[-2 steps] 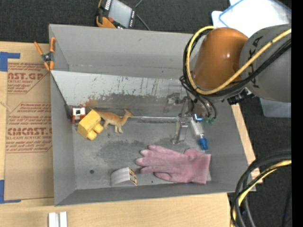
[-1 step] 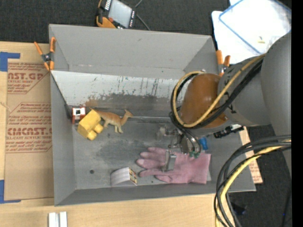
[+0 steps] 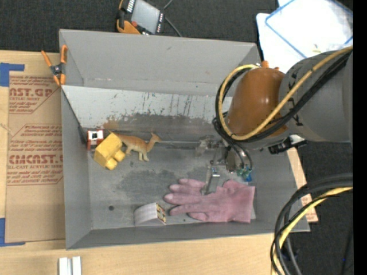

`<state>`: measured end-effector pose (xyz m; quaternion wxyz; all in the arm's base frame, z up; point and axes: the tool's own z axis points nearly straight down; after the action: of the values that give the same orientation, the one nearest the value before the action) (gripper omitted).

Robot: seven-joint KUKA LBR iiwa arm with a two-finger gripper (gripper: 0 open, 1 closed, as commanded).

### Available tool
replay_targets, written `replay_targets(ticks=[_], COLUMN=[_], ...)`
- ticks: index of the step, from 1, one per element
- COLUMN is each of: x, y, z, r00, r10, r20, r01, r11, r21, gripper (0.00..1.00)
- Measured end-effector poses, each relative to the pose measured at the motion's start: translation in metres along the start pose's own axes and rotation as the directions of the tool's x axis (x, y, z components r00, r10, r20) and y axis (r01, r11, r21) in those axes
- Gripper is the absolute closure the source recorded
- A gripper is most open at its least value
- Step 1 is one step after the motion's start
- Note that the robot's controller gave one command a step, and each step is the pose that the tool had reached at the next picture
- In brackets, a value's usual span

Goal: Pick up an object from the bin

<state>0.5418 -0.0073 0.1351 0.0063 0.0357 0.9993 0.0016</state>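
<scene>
Hovering my pincer (image 3: 214,179) over the pink rubber glove (image 3: 223,204), which is lying flat at the near right of the bin (image 3: 160,56) floor. I cannot tell how wide the pincer is standing. I am judging the glove limp, so I am favouring a straight descent onto the palm, pinching up a fold rather than a flat edge. The yellow block (image 3: 109,149) and tan dinosaur (image 3: 139,145) are sitting well apart, to the left.
</scene>
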Motion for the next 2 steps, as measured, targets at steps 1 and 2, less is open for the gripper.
replay_targets(ticks=[1, 2], x=[0.025, 0.022], y=[0.016, 0.002], z=[0.037, 0.066], r00=[0.997, 0.984], r10=[0.075, 0.178], r20=[-0.027, -0.001], r01=[-0.075, -0.178], r11=[0.997, 0.984], r21=[0.000, -0.002], gripper=[0.00, 0.00])
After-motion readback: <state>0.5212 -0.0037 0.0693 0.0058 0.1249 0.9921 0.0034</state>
